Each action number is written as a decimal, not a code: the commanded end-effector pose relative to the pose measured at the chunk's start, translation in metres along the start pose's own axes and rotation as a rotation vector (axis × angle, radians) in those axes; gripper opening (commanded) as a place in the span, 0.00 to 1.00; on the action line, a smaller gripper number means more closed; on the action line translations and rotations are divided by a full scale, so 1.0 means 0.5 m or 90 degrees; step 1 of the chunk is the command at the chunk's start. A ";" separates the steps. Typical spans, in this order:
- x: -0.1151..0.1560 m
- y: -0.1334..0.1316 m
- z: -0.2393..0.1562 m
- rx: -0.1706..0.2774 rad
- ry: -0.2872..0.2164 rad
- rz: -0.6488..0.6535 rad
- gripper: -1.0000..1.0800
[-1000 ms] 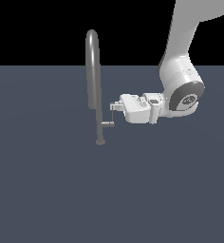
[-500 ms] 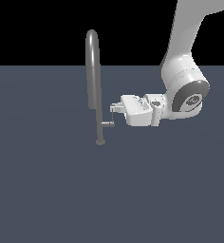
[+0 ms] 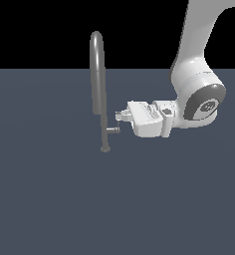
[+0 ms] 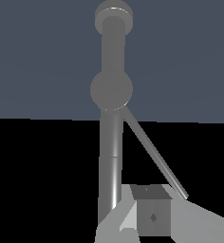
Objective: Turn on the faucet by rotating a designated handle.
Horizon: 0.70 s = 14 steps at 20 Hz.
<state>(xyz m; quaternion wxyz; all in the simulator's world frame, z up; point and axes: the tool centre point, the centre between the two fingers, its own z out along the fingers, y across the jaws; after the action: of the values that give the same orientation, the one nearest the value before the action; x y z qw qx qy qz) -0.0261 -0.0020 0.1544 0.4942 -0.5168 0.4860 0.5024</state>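
Observation:
The faucet point(image 3: 98, 84) is a slim grey pipe with a high arched spout, standing on a small round base. Its handle point(image 3: 112, 130) juts from the lower stem toward the exterior view's right. My gripper point(image 3: 120, 117) lies level, just above the stub's outer end, and looks shut with nothing in it. In the wrist view the faucet point(image 4: 110, 156) runs up the middle. The handle's round stub point(image 4: 111, 89) faces the camera, and its thin lever rod point(image 4: 154, 154) slants down beside my gripper point(image 4: 135, 211). Whether the fingertips touch the rod is unclear.
The faucet stands on a flat dark blue-grey floor point(image 3: 50, 199). My white arm point(image 3: 196, 94) comes down from the upper part of the exterior view's right.
My gripper has sunk a little toward the handle stub, and the wrist has drifted slightly to the exterior view's right. The faucet and handle look unmoved.

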 end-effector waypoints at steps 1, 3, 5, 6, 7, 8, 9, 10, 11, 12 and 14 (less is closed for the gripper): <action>0.020 0.030 0.000 -0.002 -0.003 0.010 0.00; 0.031 0.048 0.000 -0.003 -0.004 0.012 0.00; 0.036 0.057 0.000 -0.003 -0.004 0.013 0.00; 0.016 0.031 0.000 -0.001 0.000 -0.003 0.00; 0.028 0.039 0.000 -0.001 -0.001 -0.001 0.00; 0.040 0.048 0.000 -0.001 -0.001 0.002 0.00; 0.052 0.056 0.000 -0.002 -0.002 0.004 0.00; 0.063 0.065 0.000 -0.002 -0.002 0.006 0.00; 0.075 0.073 0.000 -0.003 -0.003 0.009 0.00; 0.087 0.082 0.000 -0.003 -0.004 0.011 0.00; 0.098 0.090 0.000 -0.003 -0.004 0.013 0.00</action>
<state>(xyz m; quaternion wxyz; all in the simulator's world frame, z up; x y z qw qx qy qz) -0.0576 -0.0033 0.1224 0.4967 -0.5199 0.4802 0.5024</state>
